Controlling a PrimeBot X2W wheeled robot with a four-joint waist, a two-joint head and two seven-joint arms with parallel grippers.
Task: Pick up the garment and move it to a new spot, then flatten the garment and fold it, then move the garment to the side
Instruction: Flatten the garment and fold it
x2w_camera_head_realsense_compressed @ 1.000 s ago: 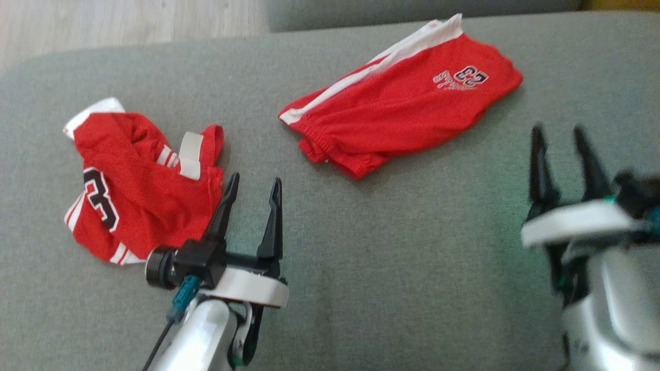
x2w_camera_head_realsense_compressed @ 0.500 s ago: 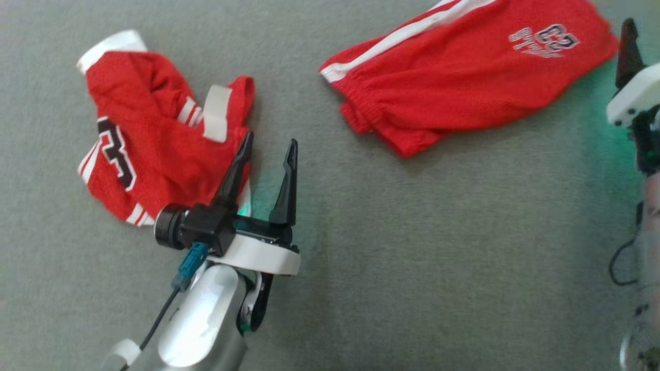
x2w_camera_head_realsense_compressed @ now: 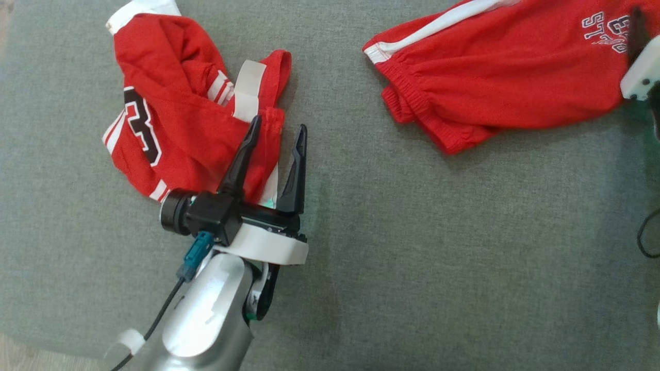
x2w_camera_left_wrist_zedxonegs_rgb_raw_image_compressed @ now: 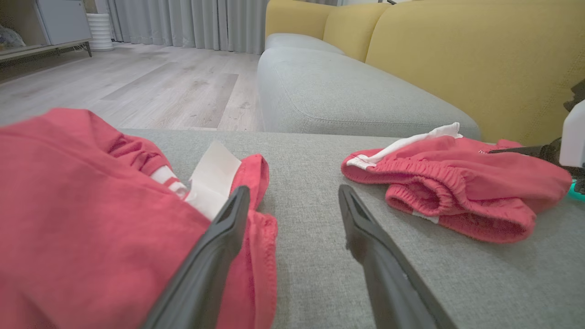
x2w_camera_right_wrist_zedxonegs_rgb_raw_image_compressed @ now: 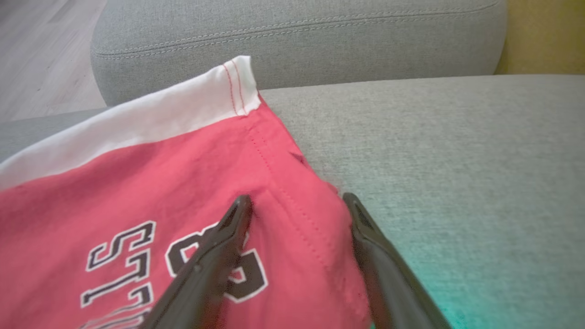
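Grey sofa cushion (x2w_camera_head_realsense_compressed: pixel 412 257), yellow backrest (x2w_camera_left_wrist_zedxonegs_rgb_raw_image_compressed: pixel 457 59) behind. The crumpled red jersey (x2w_camera_head_realsense_compressed: pixel 175 118) is lying toward the cushion's far-left corner. The left gripper (x2w_camera_head_realsense_compressed: pixel 279 125) is hovering w/ fingers spread, straddling the jersey's near hem, probably lining up the pick. The red shorts (x2w_camera_head_realsense_compressed: pixel 505 77) are resting toward the far-right edge (looking already folded). The right gripper (x2w_camera_right_wrist_zedxonegs_rgb_raw_image_compressed: pixel 296 198), also spread wide, is bracketing their hem corner, holding nothing.

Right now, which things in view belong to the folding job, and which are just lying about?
Job: crumpled red jersey, at the open left claw; red shorts, at the open right claw; grey seat cushion beneath them.
Lying about: yellow sofa back, neighbouring grey seat, wooden floor, curtains.
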